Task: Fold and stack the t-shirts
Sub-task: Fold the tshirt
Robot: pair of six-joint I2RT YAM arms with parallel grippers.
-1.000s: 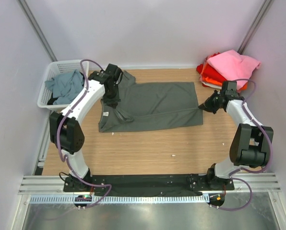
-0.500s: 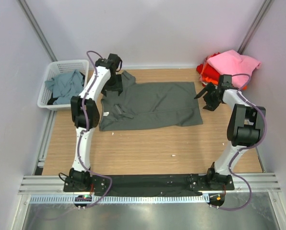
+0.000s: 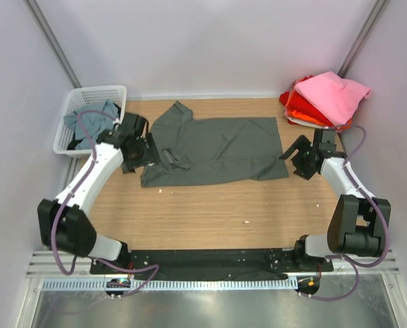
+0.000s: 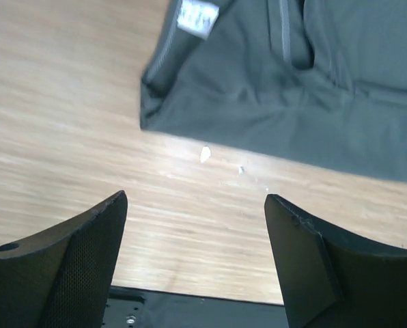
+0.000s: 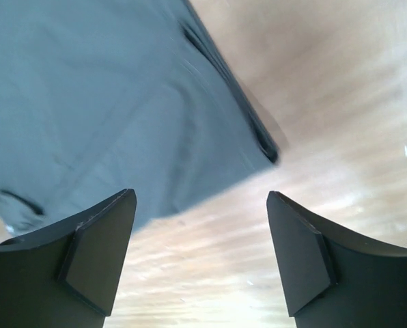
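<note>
A dark charcoal-grey t-shirt (image 3: 217,150) lies spread flat across the middle of the wooden table, collar end to the left. My left gripper (image 3: 147,152) hovers open over the shirt's left edge. In the left wrist view that gripper (image 4: 193,260) has only bare wood between its fingers, with the shirt (image 4: 292,89) and its white label (image 4: 198,15) beyond. My right gripper (image 3: 296,160) stands open just off the shirt's right edge. In the right wrist view this gripper (image 5: 200,253) is empty, with the shirt's corner (image 5: 108,102) ahead of it.
Folded pink, red and orange t-shirts (image 3: 330,96) are piled at the back right corner. A white lattice basket (image 3: 72,102) at the back left holds a teal-grey t-shirt (image 3: 91,121). Pale grey walls close in both sides.
Both grippers went from shut to open and let go of the dark shirt. The left arm swung from the shirt's back left down to its left edge; the right gripper drew slightly nearer.
</note>
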